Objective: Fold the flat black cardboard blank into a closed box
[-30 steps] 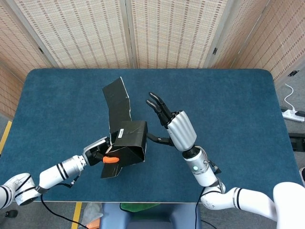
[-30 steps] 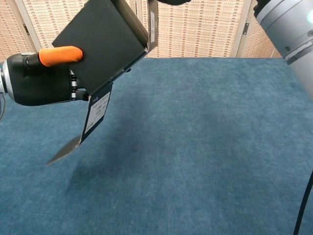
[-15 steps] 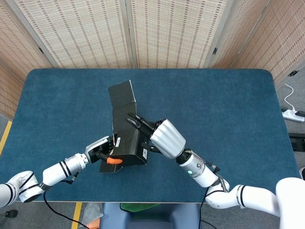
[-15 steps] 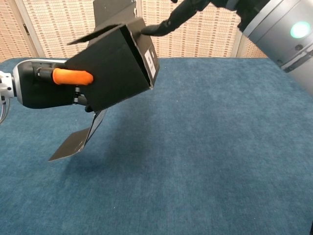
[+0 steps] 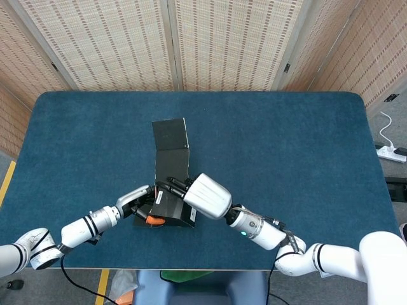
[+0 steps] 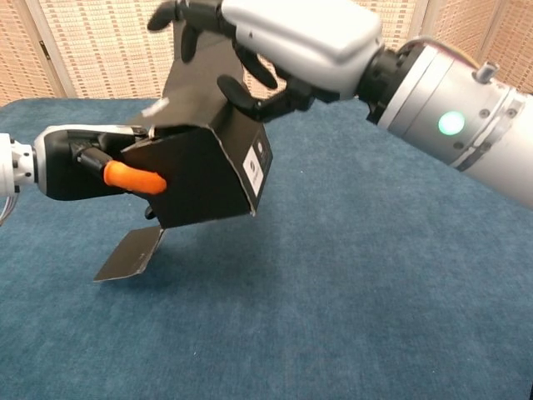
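Observation:
The black cardboard box is partly folded, and its long lid flap lies out toward the far side of the blue table. In the chest view the box hangs above the table, labelled side to the right, with a loose lower flap dangling. My left hand grips its left side, orange thumb tip on the front panel. My right hand lies over the top, fingers spread on the lid flap and thumb at the upper right edge. From the head view, the right hand hides part of the box's right side and the left hand sits beside it.
Blue cloth covers the whole table. Woven screens stand behind the far edge. A white power strip lies on the floor off the table's right side.
My right hand has come down from beside the box onto its top. The box has tipped lower and its lid flap has swung toward the far side.

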You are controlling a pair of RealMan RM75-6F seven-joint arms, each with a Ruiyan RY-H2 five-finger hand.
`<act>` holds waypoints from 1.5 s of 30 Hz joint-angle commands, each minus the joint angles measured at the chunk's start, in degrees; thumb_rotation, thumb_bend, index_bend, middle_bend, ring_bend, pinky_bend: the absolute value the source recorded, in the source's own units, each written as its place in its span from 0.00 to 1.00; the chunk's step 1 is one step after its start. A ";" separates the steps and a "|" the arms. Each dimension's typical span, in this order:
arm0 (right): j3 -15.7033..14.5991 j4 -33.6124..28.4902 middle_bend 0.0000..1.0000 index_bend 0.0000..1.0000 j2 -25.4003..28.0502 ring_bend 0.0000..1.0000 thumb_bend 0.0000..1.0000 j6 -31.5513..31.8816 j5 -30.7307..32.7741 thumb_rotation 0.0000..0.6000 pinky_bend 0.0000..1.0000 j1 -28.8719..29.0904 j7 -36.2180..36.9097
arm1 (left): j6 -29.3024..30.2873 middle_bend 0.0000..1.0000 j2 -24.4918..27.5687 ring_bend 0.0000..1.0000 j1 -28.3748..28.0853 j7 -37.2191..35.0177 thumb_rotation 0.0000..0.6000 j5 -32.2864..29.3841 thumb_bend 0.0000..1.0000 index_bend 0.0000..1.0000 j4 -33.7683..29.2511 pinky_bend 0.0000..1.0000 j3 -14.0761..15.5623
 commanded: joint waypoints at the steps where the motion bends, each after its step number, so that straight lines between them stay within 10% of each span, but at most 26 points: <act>1: -0.76 0.53 0.28 0.16 0.21 0.72 0.00 -0.59 0.18 1.00 1.00 0.10 0.77 | -1.27 0.24 -1.22 0.51 -0.01 3.35 1.00 -0.50 0.20 0.26 0.82 0.60 0.27; 24: -6.39 -3.28 0.29 0.16 7.90 0.73 0.00 -12.38 1.04 1.00 1.00 3.08 7.74 | -6.82 0.23 -5.35 0.51 -1.82 1.09 1.00 -1.94 0.20 0.26 7.10 0.60 2.11; 45: -7.93 7.36 0.38 0.23 -3.80 0.76 0.04 -7.39 -1.39 1.00 1.00 1.32 -2.61 | -9.23 0.20 -10.18 0.51 1.27 22.07 1.00 -8.11 0.20 0.20 7.40 0.60 -0.83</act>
